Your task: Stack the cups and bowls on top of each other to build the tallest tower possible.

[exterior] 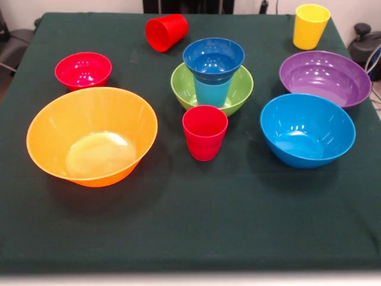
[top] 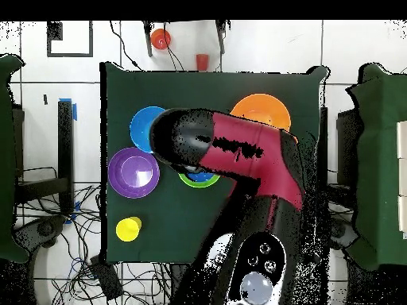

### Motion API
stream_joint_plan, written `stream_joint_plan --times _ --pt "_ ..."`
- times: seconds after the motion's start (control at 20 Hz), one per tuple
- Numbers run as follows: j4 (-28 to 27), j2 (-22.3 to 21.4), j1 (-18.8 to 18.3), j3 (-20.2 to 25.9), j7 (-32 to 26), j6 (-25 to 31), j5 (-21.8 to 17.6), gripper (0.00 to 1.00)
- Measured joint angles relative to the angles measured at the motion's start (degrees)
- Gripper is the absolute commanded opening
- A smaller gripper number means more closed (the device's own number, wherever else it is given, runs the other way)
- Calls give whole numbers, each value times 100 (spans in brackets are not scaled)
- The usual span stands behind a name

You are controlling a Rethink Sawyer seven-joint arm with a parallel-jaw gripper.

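Front view: a dark green cloth covers the table [exterior: 190, 226]. The green bowl [exterior: 241, 92] sits near the middle with the light blue cup [exterior: 212, 92] standing upright in it, and the small dark blue bowl [exterior: 214, 58] rests on that cup's rim; these three make the tower. Just in front of the green bowl stands a red cup [exterior: 205, 132], upright and open end up. A second red cup [exterior: 166, 31] lies on its side at the far edge. The yellow cup [exterior: 311, 26] stands upright at the far right corner. The small red bowl [exterior: 83, 70] is at the left, and the big orange bowl [exterior: 92, 136] sits near it, closer to the camera. The purple bowl [exterior: 325, 77] is at the right, with the medium blue bowl [exterior: 307, 129] just in front of it. No arm shows here.

Overhead view: the red and black arm [top: 238, 159] reaches from the bottom across the table [top: 175, 230], hiding the tower except for a rim of the green bowl [top: 199, 181] and part of the dark blue bowl. The purple bowl [top: 133, 172], medium blue bowl [top: 143, 127], orange bowl [top: 261, 111] and yellow cup [top: 128, 229] are visible. The jaws are hidden under the arm, so whether they are apart or together cannot be told.
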Motion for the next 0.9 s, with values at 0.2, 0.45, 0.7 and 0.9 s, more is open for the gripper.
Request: stream_joint_plan --times 0.2,0.45,0.7,0.9 --pt "28 -46 -327 258 -95 -174 -12 100" --pt "60 -45 -619 543 -210 -497 -186 100" --pt "252 -78 -772 786 -281 -986 -484 100" --pt "559 -85 -915 1076 -291 -1703 -739 100"
